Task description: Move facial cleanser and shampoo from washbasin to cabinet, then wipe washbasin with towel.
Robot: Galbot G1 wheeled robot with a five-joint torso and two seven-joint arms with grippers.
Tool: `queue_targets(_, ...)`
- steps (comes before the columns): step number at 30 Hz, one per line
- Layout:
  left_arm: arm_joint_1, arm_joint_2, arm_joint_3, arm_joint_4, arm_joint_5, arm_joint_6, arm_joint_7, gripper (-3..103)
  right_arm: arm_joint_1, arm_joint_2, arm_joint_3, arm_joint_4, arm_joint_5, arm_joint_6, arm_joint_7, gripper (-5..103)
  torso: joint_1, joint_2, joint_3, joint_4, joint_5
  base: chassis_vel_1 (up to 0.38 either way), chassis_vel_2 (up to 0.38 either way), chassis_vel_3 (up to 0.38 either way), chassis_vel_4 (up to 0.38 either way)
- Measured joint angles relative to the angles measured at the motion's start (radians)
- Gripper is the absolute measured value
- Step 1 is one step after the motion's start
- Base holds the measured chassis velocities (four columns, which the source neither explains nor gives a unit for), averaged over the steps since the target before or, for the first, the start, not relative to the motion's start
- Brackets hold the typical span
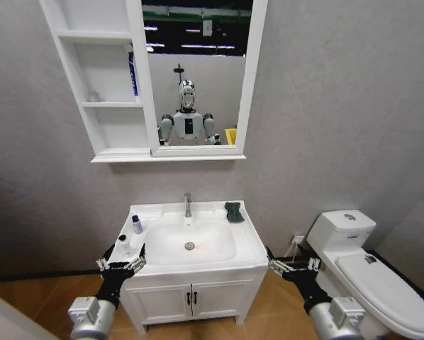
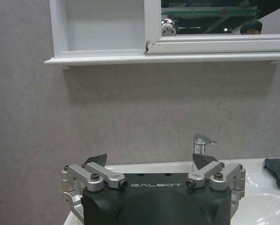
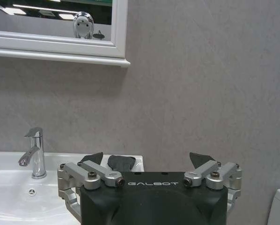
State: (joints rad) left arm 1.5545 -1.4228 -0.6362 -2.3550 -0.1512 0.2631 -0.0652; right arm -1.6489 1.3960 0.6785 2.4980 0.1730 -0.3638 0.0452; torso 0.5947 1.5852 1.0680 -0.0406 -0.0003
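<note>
**Two open claws wait at the front of the sink**

The left gripper (image 1: 121,265) is at the front left corner of the white rectangular ceramic washbasin (image 1: 249,244). Its fingers are spread wide apart. It holds nothing and touches nothing. In the left wrist view the left gripper (image 2: 150,158) points at the grey wall, with the shiny chrome tap (image 2: 201,145) seen past one of its fingers.

The right gripper (image 1: 291,267) is just off the front right corner of the washbasin, between it and the white toilet (image 1: 371,276). Its fingers are spread wide apart too, and it is empty. In the right wrist view the right gripper (image 3: 149,159) faces the wall as well.

A small pale lavender bottle with a dark cap (image 1: 137,224) stands on the left rim of the washbasin. A clear bottle with a black cap (image 1: 123,244) stands just in front of it, near the left gripper.

The small dark grey towel (image 1: 234,212) lies on the back right corner of the washbasin, to the right of the tap.

The white wall cabinet with three shelves and a tall mirror (image 1: 98,85) hangs above the washbasin. A blue item (image 1: 133,73) stands in its middle shelf, right beside the mirror. I cannot tell what the item is.

Under the washbasin is a white two-door cupboard with black handles (image 1: 191,299).
</note>
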Motion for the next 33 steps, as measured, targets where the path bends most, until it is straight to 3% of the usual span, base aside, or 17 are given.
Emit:
queue_targets(6,-0.003,-0.020,0.004,0.068,0.043,-0.042,-0.001,100,0.002,0.000,0.001,-0.003,0.000,0.007,0.002,100,-0.001,0.001,0.000,0.0009,0.0003,0.061,-0.032,-0.045,0.049)
queue_targets(13,-0.076,-0.030,0.033,0.269,0.047,-0.088,-0.013,100,0.003,0.006,0.004,-0.009,0.003,0.021,0.009,100,0.000,0.000,0.000,0.0005,0.0001,0.000,0.000,0.000,0.000)
queue_targets(18,-0.143,-0.031,0.042,0.358,0.039,-0.097,-0.037,100,0.001,0.007,0.006,-0.017,0.003,0.029,0.017,100,0.000,0.000,0.000,0.0005,0.0001,0.000,0.000,0.000,0.000)
queue_targets(22,-0.218,-0.030,0.018,0.443,0.033,-0.110,-0.112,100,0.012,0.003,-0.002,-0.025,0.005,0.029,0.018,100,0.000,0.000,0.000,0.0010,0.0004,0.000,0.000,0.000,0.000)
queue_targets(26,-0.272,-0.025,0.010,0.495,0.032,-0.109,-0.139,100,0.008,0.008,-0.001,-0.033,0.003,0.039,0.018,100,0.000,0.000,0.000,0.0005,0.0003,0.000,0.000,0.000,0.000)
queue_targets(33,-0.346,-0.018,0.012,0.586,0.036,-0.107,-0.145,100,0.013,0.006,0.003,-0.042,0.004,0.046,0.018,100,0.000,0.000,0.000,0.0006,0.0002,0.000,0.000,0.000,0.000)
